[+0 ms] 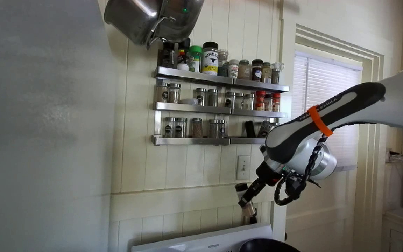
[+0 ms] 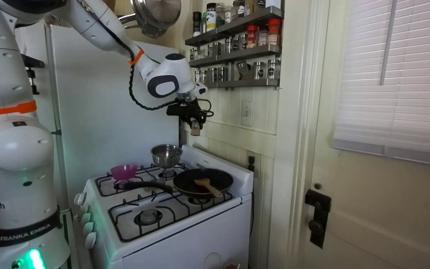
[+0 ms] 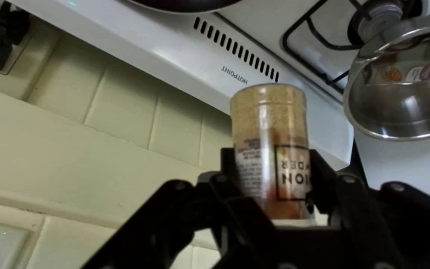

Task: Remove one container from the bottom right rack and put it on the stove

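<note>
hand (image 3: 272, 160) slants downward, clamped on 1 spice jar (image 3: 270, 149), above stove (image 2: 185, 239).

Has a white arm (image 2: 88, 28) of smooth, rounded shape, with black covers (image 1: 367, 91) at some parts. Wears orange bands (image 2: 6, 109) and, at the base (image 2: 52, 250), a black collar (image 2: 28, 231) with the white words "FRANKA EMIKA". Carries outside a black, braided-looking cable (image 2: 131, 80). Shows also, low down, a green light (image 2: 36, 258). Ends with a black gripper (image 3: 273, 175), bearing pale, round screw heads (image 3: 398, 186).
</note>
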`<state>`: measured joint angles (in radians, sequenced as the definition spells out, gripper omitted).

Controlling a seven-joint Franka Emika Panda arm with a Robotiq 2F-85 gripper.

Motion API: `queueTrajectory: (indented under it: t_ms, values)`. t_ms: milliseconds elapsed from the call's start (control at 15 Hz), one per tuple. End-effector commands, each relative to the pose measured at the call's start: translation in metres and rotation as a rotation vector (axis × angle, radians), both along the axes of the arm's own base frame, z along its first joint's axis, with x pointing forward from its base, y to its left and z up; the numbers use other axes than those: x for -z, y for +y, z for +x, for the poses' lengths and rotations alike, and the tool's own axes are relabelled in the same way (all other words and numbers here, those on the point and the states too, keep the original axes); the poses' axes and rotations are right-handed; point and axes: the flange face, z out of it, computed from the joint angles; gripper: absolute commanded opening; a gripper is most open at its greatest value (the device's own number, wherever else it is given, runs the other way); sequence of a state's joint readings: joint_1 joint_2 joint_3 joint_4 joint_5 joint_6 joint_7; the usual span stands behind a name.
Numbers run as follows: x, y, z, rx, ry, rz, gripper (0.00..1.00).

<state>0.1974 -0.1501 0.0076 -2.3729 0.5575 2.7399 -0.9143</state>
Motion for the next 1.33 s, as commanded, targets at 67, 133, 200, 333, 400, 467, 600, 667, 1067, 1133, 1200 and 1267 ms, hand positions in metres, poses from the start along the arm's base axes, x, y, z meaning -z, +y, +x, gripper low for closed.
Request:
queueTrajectory:
  t_ms: [67,133,200,333,400,467,600,667,1067,1133,1200,1267]
  values:
    - [-0.006,-0.007,0.004,-0.032,-0.004,-0.011,0.48]
    - [-0.008,-0.009,0.005,-0.036,-0.007,-0.014,0.48]
    - [-0.008,-0.008,0.005,-0.038,-0.009,-0.014,0.48]
    - [-0.008,-0.007,0.005,-0.041,-0.009,-0.015,0.48]
    - [-0.008,-0.007,0.005,-0.041,-0.009,-0.015,0.48]
    - [-0.008,-0.007,0.005,-0.041,-0.01,-0.015,0.23]
    - [-0.014,0.012,0.004,-0.026,0.001,-0.004,0.23]
    - [-0.015,0.025,0.004,-0.036,0.018,0.0,0.23]
    - [0.001,0.092,0.001,-0.067,0.174,0.015,0.23]
    - [0.004,0.096,0.0,-0.059,0.203,0.019,0.23]
    - [0.01,0.101,0.002,-0.05,0.23,0.028,0.23]
    - [0.014,0.103,0.002,-0.037,0.259,0.027,0.23]
